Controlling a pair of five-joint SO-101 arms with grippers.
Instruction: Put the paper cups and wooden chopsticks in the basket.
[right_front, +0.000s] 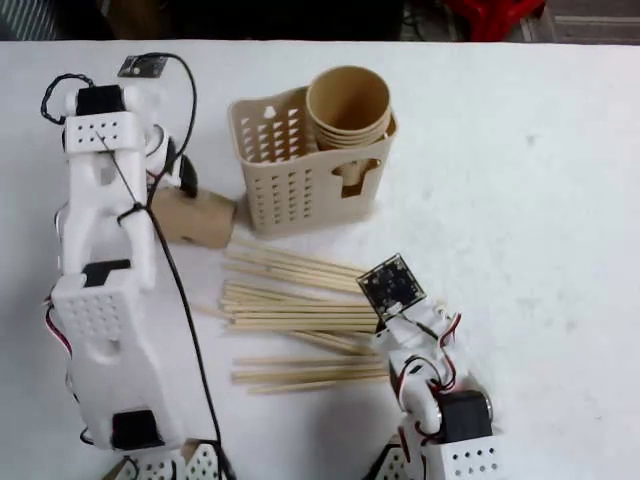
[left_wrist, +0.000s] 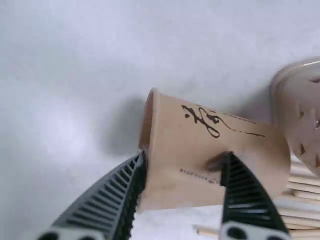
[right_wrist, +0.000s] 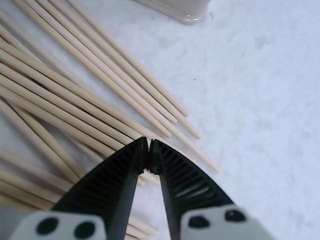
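1. Two arms stand at the near edge of the white table (right_front: 530, 200); the left arm (right_front: 100, 260) takes up the table's left side, and the right arm (right_front: 435, 385) sits low toward the middle.
2. One paper cup (left_wrist: 210, 155) lies on its side, just beside the left corner of the basket (right_front: 290, 190); I cannot tell whether cup and basket touch.
3. Left gripper (left_wrist: 184, 162): it is open over that lying cup, one finger at the rim and the other over the side wall.
4. Several more cups (right_front: 348, 100) are stacked upright in the basket's right end, their rims well above its wall; the left part of the basket is open.
5. Many wooden chopsticks (right_front: 300, 315) lie flat and loose on the table, between the basket and the right arm; the nearest ones lie just in front of the basket's base, the farthest close to the right arm's base.
6. Right gripper (right_wrist: 149, 150): its fingers are pressed together, with nothing visible between the tips; it hangs over the right-hand ends of the chopsticks, and one stick runs under the tips.
7. Open room: bare table stretches from the basket and the right arm out to the right edge, and behind the basket to the far edge; the strip between the left arm and the chopsticks is narrow.
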